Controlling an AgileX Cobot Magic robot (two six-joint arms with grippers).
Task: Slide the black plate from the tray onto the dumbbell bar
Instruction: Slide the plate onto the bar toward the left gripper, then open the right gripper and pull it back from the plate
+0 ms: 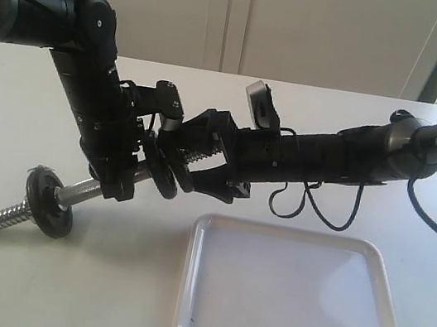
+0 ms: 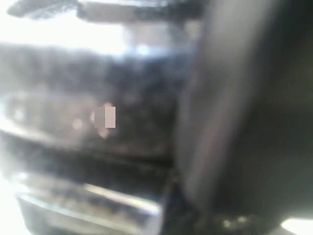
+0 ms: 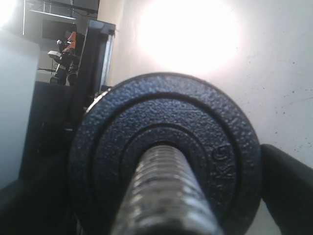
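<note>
The right claw is clenched on the black plate, with a finger against each side of its rim. The plate is threaded on the bar, whose spiral end pokes through the centre hole toward the wrist camera. So the plate is off the tray and up on the bar's raised end, above the bench. The left claw is closed round the bar's smooth middle, beyond the plate, and holds the bar slanted; its own camera is too blurred to add anything. To do this step well, I judge, the plate should stay square to the bar so the hole does not bind on the threads. It should travel along the bar's own slant and be let go only once seated. Room is short, since another plate already on the bar stands between the left claw and the held plate, with only a small gap left to slide. Another disc sits on the bar's low end, toward the bench's near left corner. The tray lies by the near edge, right of middle, well apart from both claws.
</note>
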